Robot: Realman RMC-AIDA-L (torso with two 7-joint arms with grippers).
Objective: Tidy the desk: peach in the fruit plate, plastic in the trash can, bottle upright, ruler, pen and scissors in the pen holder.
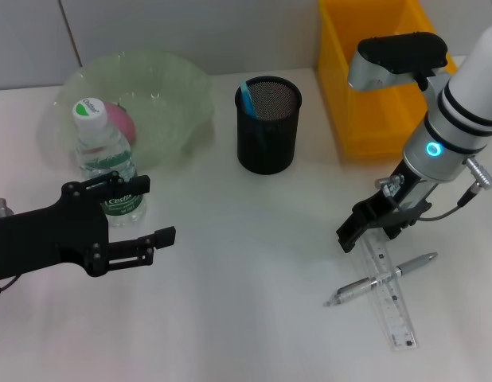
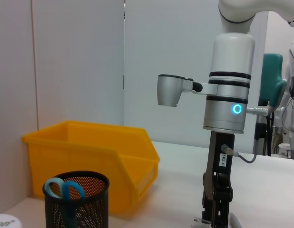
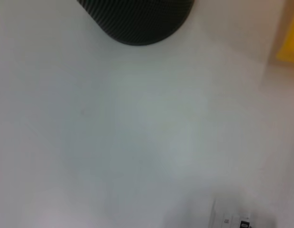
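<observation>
Counter: white counter (image 1: 246, 318).
Right end effector (image 1: 365, 225): spread above clear plastic ruler (image 1: 392, 298); straddle its narrow width.
Left end effector (image 1: 142, 215): released, parked.

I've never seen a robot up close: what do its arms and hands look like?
The right arm is white with black bands, a glowing blue ring, a grey-and-black camera and thin cables. Its right hand is black. The left hand is black and angular, with visible screws.
</observation>
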